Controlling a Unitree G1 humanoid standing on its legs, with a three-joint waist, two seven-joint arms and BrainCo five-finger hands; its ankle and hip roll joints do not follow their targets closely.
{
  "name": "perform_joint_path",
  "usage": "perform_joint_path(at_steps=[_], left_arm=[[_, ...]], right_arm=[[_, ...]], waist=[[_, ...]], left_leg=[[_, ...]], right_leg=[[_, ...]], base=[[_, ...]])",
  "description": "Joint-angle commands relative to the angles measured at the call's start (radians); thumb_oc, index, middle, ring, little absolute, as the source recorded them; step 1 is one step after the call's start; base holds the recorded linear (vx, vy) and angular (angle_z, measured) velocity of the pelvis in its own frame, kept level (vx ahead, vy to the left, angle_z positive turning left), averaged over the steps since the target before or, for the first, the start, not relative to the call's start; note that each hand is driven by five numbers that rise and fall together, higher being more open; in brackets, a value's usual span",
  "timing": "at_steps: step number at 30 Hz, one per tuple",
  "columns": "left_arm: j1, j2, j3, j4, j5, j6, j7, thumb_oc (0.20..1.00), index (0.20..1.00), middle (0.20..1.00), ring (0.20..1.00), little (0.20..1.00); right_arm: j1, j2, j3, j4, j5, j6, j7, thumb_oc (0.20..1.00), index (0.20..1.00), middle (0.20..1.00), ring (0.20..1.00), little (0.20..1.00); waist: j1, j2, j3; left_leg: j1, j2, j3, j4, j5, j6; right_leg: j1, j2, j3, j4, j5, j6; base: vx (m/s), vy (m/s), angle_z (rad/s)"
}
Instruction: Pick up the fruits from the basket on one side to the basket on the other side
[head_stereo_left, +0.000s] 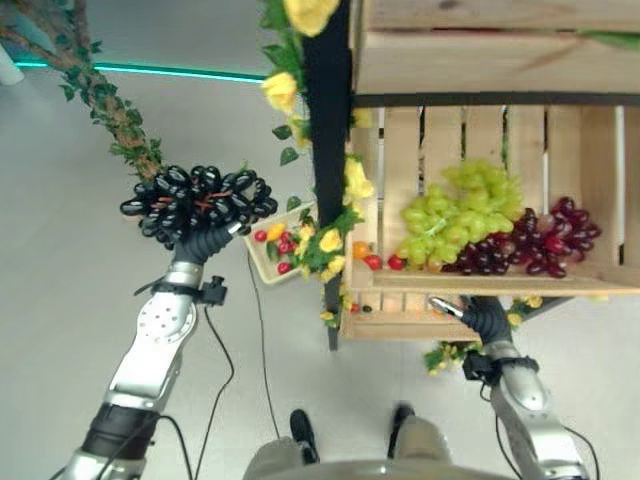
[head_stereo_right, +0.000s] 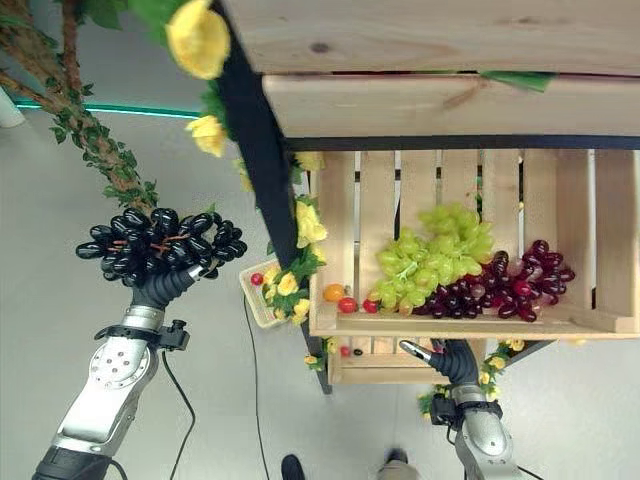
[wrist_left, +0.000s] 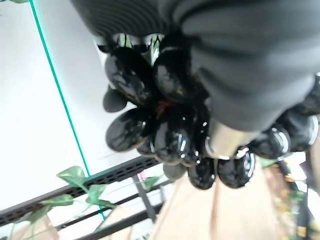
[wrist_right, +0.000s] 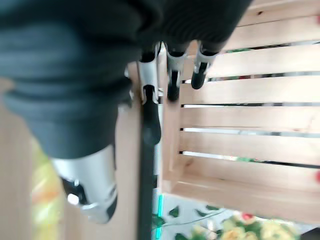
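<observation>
A bunch of black grapes (head_stereo_left: 198, 203) hangs in the air left of the stand, with my left hand (head_stereo_left: 207, 243) shut on it from below. In the left wrist view a silver finger (wrist_left: 225, 142) curls in among the black grapes (wrist_left: 165, 125). A wooden crate (head_stereo_left: 480, 281) on the stand holds green grapes (head_stereo_left: 465, 205), dark red grapes (head_stereo_left: 545, 243) and small red and orange fruits (head_stereo_left: 384, 262). My right hand (head_stereo_left: 482, 318) is under the crate's front edge. Its fingers (wrist_right: 172, 75) are relaxed beside the slats and hold nothing.
A small pale basket (head_stereo_left: 257, 262) with red and yellow fruits stands on the floor left of the black post (head_stereo_left: 328, 150), partly behind yellow flowers (head_stereo_left: 330, 240). A leafy branch (head_stereo_left: 110, 110) runs behind the black grapes. Another wooden crate (head_stereo_left: 480, 50) sits above.
</observation>
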Motion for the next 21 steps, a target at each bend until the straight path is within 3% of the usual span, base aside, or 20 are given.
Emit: perform_joint_path(at_steps=[1,12,17,20,21], left_arm=[[-0.035,0.010,0.036,-0.100,0.020,-0.081,-0.010,0.200,0.200,0.200,0.200,0.200],[0.036,-0.011,0.047,-0.114,-0.019,-0.057,-0.033,0.200,0.200,0.200,0.200,0.200],[0.020,-0.006,0.034,-0.106,-0.021,-0.058,-0.030,0.200,0.200,0.200,0.200,0.200],[0.011,0.004,0.040,-0.092,-0.011,-0.060,-0.020,0.200,0.200,0.200,0.200,0.200],[0.006,0.010,0.046,-0.090,-0.013,-0.061,-0.009,0.200,0.200,0.200,0.200,0.200]], right_arm=[[-0.152,-0.019,-0.076,-0.076,0.010,-0.091,0.004,1.000,1.000,1.000,1.000,1.000],[-0.120,-0.022,-0.098,-0.062,0.009,-0.061,0.018,1.000,1.000,1.000,1.000,1.000],[-0.107,-0.015,-0.115,-0.067,-0.001,-0.066,0.012,1.000,1.000,1.000,1.000,1.000],[-0.126,-0.009,-0.120,-0.057,-0.020,-0.071,-0.004,1.000,1.000,1.000,1.000,1.000],[-0.144,-0.004,-0.111,-0.058,-0.022,-0.074,-0.011,1.000,1.000,1.000,1.000,1.000]], waist=[[0.031,-0.004,-0.090],[0.038,-0.001,-0.127],[0.028,-0.012,-0.116],[0.019,-0.016,-0.085],[0.031,-0.010,-0.073]], left_leg=[[-0.039,0.039,-0.069,0.020,-0.016,-0.023],[-0.020,0.042,-0.098,0.025,-0.028,-0.037],[-0.034,0.022,-0.090,0.033,-0.046,-0.019],[-0.053,0.010,-0.056,0.027,-0.046,-0.006],[-0.069,0.022,-0.041,0.038,-0.038,-0.001]], right_leg=[[0.085,0.014,-0.055,-0.024,-0.089,0.047],[0.197,0.035,-0.118,-0.095,-0.104,0.030],[0.176,0.015,-0.111,-0.087,-0.082,0.047],[0.111,-0.005,-0.076,-0.074,-0.032,0.077],[0.093,-0.001,-0.089,-0.018,-0.056,0.075]], base=[[0.21,-0.172,0.09],[0.09,-0.021,0.10],[-0.02,0.107,0.08],[-0.16,0.131,-0.09],[-0.31,0.145,-0.27]])
